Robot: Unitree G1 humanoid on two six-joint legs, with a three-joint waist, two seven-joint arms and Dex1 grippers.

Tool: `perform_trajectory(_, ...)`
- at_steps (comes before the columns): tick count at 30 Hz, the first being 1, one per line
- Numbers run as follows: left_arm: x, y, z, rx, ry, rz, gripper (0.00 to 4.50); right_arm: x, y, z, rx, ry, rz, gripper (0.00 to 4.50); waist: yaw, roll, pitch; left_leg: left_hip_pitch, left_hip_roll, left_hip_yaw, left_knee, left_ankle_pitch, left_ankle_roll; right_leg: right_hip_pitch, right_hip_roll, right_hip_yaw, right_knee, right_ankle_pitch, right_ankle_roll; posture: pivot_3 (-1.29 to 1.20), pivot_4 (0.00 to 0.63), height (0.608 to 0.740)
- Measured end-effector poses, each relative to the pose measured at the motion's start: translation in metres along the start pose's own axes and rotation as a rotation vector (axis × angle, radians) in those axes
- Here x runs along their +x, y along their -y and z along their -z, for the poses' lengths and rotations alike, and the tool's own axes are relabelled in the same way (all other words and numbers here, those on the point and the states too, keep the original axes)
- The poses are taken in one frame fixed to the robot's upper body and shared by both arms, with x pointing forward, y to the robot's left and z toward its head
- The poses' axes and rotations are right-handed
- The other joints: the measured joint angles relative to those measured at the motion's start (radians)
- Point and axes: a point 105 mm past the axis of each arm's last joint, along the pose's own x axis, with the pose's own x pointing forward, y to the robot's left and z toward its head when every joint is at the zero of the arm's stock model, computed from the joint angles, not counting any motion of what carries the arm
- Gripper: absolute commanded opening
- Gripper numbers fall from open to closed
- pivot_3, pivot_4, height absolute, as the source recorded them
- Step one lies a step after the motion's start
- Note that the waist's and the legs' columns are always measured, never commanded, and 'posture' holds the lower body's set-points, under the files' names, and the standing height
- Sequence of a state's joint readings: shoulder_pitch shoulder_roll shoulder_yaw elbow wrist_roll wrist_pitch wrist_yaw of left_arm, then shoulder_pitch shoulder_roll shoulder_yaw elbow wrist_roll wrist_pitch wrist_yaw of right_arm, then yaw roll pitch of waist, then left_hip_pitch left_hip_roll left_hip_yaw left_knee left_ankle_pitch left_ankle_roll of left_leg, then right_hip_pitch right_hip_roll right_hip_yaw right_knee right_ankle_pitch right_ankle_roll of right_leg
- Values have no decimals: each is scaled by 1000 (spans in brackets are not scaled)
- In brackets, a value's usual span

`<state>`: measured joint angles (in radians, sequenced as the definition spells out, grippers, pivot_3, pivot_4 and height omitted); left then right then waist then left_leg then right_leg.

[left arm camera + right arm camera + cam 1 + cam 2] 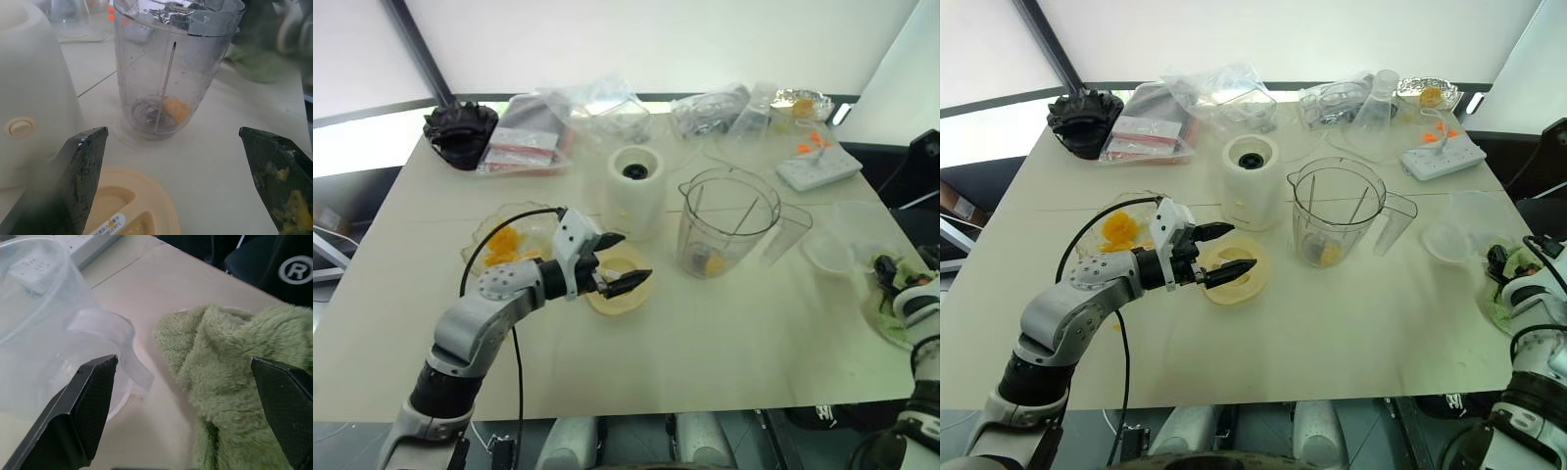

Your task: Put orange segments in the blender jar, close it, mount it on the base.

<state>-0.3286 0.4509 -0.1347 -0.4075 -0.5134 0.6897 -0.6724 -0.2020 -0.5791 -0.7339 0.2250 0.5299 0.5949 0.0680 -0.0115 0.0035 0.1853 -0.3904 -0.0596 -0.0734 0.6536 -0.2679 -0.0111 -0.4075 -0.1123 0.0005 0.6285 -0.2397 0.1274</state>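
Observation:
The clear blender jar (pixel 724 220) stands upright and uncovered mid-table, with one orange segment (pixel 175 108) lying by the blade hub at its bottom. Just left of it stands the white base (pixel 635 191). More orange segments (pixel 504 245) lie in a shallow glass bowl at the left. My left gripper (pixel 631 259) hovers open over the cream lid (pixel 619 294), pointing toward the jar, and orange pulp sticks to one of its fingers (pixel 286 196). At the table's right edge my right gripper (pixel 188 382) is open and holds nothing, above a green cloth (pixel 234 357) and beside a clear measuring cup (pixel 44 333).
A white power strip (pixel 818 166) lies at the back right, with a small glass bowl of orange (pixel 800 103) behind it. Plastic bags (pixel 524 147) and a black object (pixel 460 132) sit along the back left. The table's near edge runs in front of me.

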Motion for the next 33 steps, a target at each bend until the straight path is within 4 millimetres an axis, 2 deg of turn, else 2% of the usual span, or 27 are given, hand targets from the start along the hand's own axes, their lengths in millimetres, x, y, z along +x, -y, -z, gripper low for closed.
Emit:
perform_trajectory(9, -5, -8, 5, 17, -46, 32, 4500, -43, -18, -20, -117, -15, -163, 4450, 1, 0, 0, 0, 0, -1, 0, 0, 0, 0, 0, 0, 0, 0, 0, 0, 150, 740)
perform_trajectory(14, -18, -26, 6, 72, -130, 94, 4500, -80, -39, -48, -221, -8, -345, 4450, 1, 0, 0, 0, 1, 0, 0, 0, 0, 0, 0, 0, -1, -2, -2, 0, 150, 740)
perform_trajectory(16, -20, -28, 5, 93, -151, 132, 4500, -96, -52, -49, -248, -23, -439, 4450, 2, -1, 1, -1, 1, -1, 0, 0, 0, 0, 1, -1, -1, -2, -2, 0, 150, 740)
perform_trajectory(21, -27, -38, 9, 161, -246, 274, 4500, -145, -85, -37, -335, -99, -711, 4450, 6, -2, 1, -1, 1, -1, 0, 0, 0, 1, 1, -1, -3, -2, -2, 0, 150, 740)
perform_trajectory(25, -28, -45, 16, 226, -324, 388, 4500, -157, -97, -35, -341, -98, -784, 4450, 6, -4, 2, -1, 1, -1, 0, 0, 0, 2, 1, -1, -7, -2, -3, 0, 150, 740)
perform_trajectory(27, -28, -54, 17, 272, -368, 431, 3936, -165, -106, -33, -343, -96, -831, 4500, 7, -4, 2, -2, 1, -1, 0, 0, 0, 2, 1, -1, -7, -2, -3, 0, 150, 740)
perform_trajectory(30, -23, -65, 16, 335, -408, 486, 2645, -171, -114, -29, -356, -100, -861, 4500, 16, -5, 2, -2, 1, -1, -1, 0, 1, 2, 1, -2, -9, -2, -1, 0, 150, 740)
perform_trajectory(33, -17, -76, 21, 378, -445, 497, 2645, -176, -118, -23, -369, -117, -874, 4500, 24, -6, 3, -3, 1, -1, -1, -1, 2, 1, 1, -2, -10, -1, 1, 0, 150, 740)
